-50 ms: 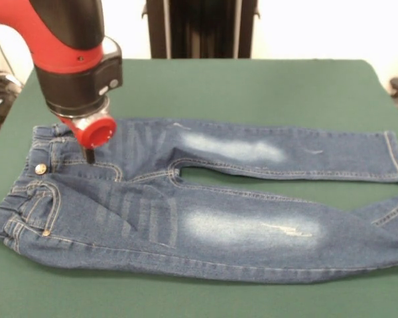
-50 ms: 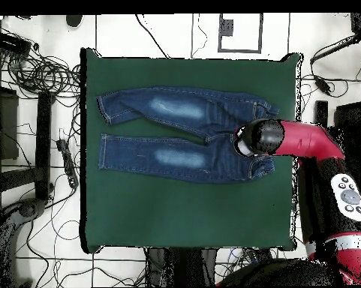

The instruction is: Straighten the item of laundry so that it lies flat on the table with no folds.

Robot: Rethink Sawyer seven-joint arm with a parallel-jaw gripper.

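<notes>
While end effector (image 1: 90,156) touches jeans (image 1: 205,212) waist, finger state unclear; cables (image 2: 40,75) surround table (image 2: 183,217).

A small pair of blue jeans (image 2: 175,135) lies spread out on the green bench (image 2: 191,210). The two legs point left and lie side by side, with a thin green gap between them. Each leg has a pale patch on the thigh. The waist is at the right. The red and black arm (image 2: 307,140) reaches in from the right, and its round end covers the waist. Black cables (image 2: 40,71) lie on the floor at the left.
</notes>
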